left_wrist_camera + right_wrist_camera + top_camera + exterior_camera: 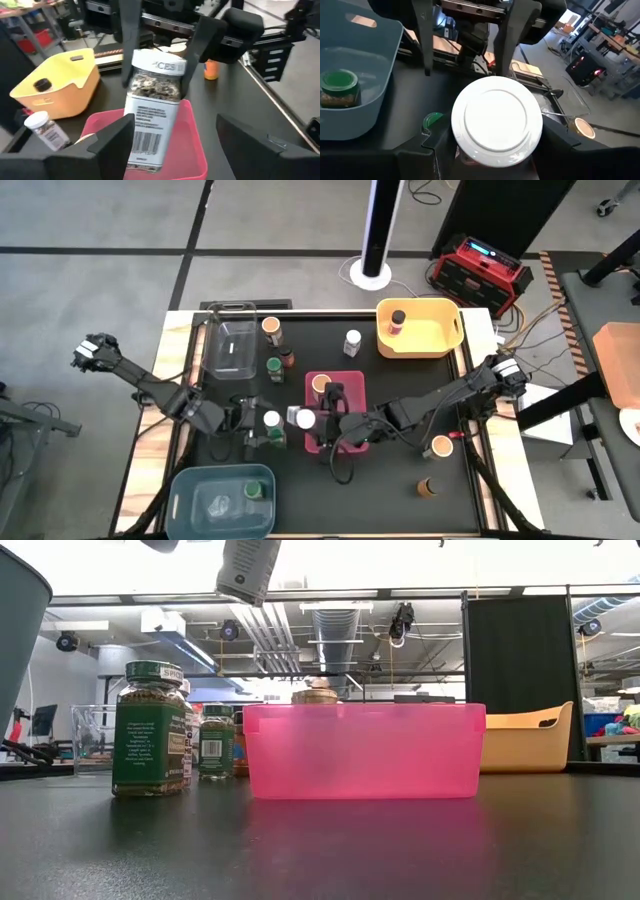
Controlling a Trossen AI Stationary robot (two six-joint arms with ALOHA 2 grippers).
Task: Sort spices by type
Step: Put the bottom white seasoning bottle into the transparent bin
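Sorting is partway: at centre frame the right gripper grips a white-lidded jar at the pink bin's left edge, while the left gripper stands spread beside it, grasping nothing. The yellow bin at upper right, the pink bin and the blue bin at lower left each show one jar; several jars are still loose on the table.

Black table: bins, spices.

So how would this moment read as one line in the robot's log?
right pincer: shut on white-lidded jar | jar: raised at pink bin edge | left pincer: open, facing jar
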